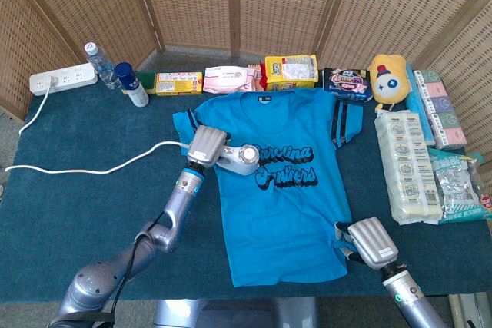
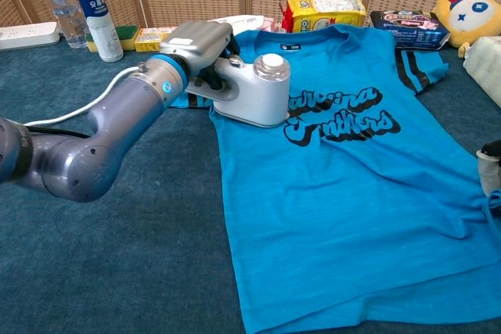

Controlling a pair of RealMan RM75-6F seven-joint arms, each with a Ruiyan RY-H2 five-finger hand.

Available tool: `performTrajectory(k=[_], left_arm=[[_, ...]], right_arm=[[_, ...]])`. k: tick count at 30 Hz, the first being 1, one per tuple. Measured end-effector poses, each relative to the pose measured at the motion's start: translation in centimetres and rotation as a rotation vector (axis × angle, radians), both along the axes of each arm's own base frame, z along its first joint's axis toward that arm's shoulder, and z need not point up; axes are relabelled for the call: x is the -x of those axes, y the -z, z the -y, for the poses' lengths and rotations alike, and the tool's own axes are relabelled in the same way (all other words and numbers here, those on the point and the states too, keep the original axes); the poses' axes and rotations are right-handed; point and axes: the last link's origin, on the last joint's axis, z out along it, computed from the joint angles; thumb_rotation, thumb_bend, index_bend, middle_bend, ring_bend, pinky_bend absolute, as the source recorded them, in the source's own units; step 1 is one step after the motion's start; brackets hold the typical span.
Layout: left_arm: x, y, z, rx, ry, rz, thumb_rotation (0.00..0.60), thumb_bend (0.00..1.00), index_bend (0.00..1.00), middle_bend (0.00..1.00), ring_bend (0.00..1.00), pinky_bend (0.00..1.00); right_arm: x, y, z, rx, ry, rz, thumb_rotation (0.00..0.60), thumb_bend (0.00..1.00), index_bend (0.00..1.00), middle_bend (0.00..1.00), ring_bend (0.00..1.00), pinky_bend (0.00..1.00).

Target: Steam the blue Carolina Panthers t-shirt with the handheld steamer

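The blue Carolina Panthers t-shirt [image 1: 288,190] [image 2: 344,193] lies flat on the dark teal table, neck toward the back. My left hand [image 1: 204,145] [image 2: 192,43] grips the handle of the white handheld steamer [image 1: 237,157] [image 2: 252,92], whose head rests on the shirt's left chest, just left of the black lettering [image 2: 333,115]. The steamer's white cord [image 1: 92,163] trails left across the table. My right hand [image 1: 370,243] [image 2: 490,168] sits at the shirt's lower right hem and holds the fabric edge there; its fingers are largely hidden.
Along the back edge stand a power strip [image 1: 63,79], a water bottle [image 1: 98,62], a spray can [image 1: 131,84], snack boxes and packets [image 1: 290,71] and a yellow plush toy [image 1: 388,78]. Wrapped packages [image 1: 407,167] lie along the right side.
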Motion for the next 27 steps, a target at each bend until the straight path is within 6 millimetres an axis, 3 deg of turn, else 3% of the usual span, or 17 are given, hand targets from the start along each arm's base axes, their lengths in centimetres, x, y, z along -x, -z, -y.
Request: performTrajectory(k=[8,14,21,27], left_arm=[[2.0,-2.4,-0.1,-0.024,-0.019,0.067,0.6,0.31,0.77,0.81,0.72,0.79],[5.6,-5.4,0.4,-0.041,-0.056,0.113,0.6,0.3,0.77,0.81,0.72,0.79],[11.3,-9.9,1.5,-0.067,-0.136,0.12,0.6,0.29,0.77,0.8,0.72,0.79],[15.0,-11.5,2.3,-0.055,-0.206,0.107,0.6,0.29,0.77,0.8,0.71,0.78]], right_arm=[[-0.3,0.2,0.0,-0.004,-0.009,0.002,0.6,0.52,0.71,0.69,0.77,0.84],[-0.9,0.7,-0.1,-0.019,-0.027,0.005,0.6,0.52,0.71,0.69,0.77,0.84],[-1.4,1.2,-0.1,-0.029,-0.033,0.008,0.6,0.52,0.71,0.69,0.77,0.84],[-1.7,1.6,-0.1,-0.037,-0.032,0.008,0.6,0.52,0.71,0.69,0.77,0.84]])
